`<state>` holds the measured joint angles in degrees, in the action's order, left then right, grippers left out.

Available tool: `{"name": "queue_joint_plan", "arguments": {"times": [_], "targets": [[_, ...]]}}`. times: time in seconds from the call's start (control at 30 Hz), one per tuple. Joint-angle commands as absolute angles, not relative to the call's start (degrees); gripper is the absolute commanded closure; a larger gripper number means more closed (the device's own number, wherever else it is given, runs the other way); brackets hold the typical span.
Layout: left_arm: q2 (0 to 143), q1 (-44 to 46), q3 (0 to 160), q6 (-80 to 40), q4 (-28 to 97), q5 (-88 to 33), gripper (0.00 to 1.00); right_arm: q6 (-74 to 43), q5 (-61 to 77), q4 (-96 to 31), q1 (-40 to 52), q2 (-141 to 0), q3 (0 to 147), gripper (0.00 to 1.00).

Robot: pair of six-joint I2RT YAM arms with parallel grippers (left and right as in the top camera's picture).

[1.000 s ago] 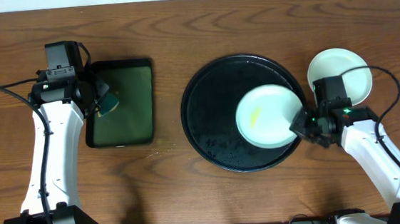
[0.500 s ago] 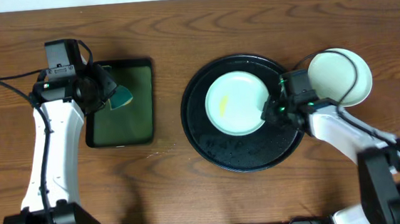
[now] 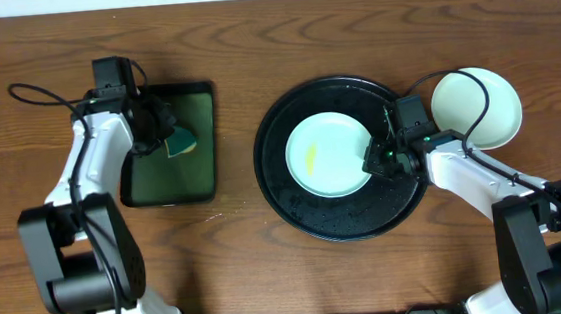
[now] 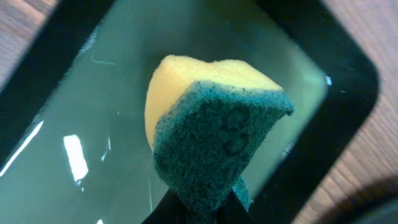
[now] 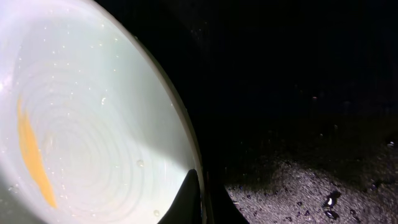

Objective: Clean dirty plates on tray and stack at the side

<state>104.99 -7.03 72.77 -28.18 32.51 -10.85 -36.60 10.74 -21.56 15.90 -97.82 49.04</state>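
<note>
Risk first: your right gripper (image 3: 376, 158) has only a thin bite on the dirty plate (image 3: 325, 153), its fingers pressed together on the right rim and nothing steadying the far side. The plate is glossy and beaded with water, so a hard push from the sponge (image 4: 214, 134) could pivot it on that pinch or slip it loose on the black tray (image 3: 300, 211). The plate lies flat, not tipped up, as you can tell from above. The second risk is drip: the sponge looks wet and must cross bare table (image 3: 229, 71). Your left gripper (image 3: 162, 136) is pinching the sponge by its green scouring side, yellow side away, just above the small green tray (image 3: 167, 181). The dirty plate sits left of centre on the black tray, well apart from the sponge and to its right. The yellow smear (image 5: 32, 155) lies on the plate's left half, the side nearer the sponge and away from the right fingers. A second plate (image 3: 478, 111) rests on the table just right of the black tray.
</note>
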Motion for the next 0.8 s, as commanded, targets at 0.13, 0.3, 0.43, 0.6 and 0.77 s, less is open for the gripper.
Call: {"name": "queue_joint_plan", "arguments": {"times": [0.13,0.3,0.43,0.6,0.77], "targets": [[109.49,-7.16,72.38,-27.24,30.98,-11.35,0.85,-35.48,6.28,-23.09,16.23,-98.50,48.21,0.99],[110.50,-7.33,72.40,-27.22,30.89,-11.35,0.60,-35.46,6.28,-23.14,16.23,-98.50,48.21,0.99],[108.84,-7.38,72.77,-26.72,31.00,-11.35,0.52,-35.46,6.28,-23.16,16.23,-98.50,48.21,0.99],[105.34,-7.38,72.77,-26.59,32.29,-11.09,0.46,-35.44,6.28,-23.18,16.23,-98.50,48.21,0.99],[103.92,-7.38,72.77,-26.59,33.23,-11.11,0.46,-35.46,6.28,-23.16,16.23,-98.50,48.21,0.99]]}}
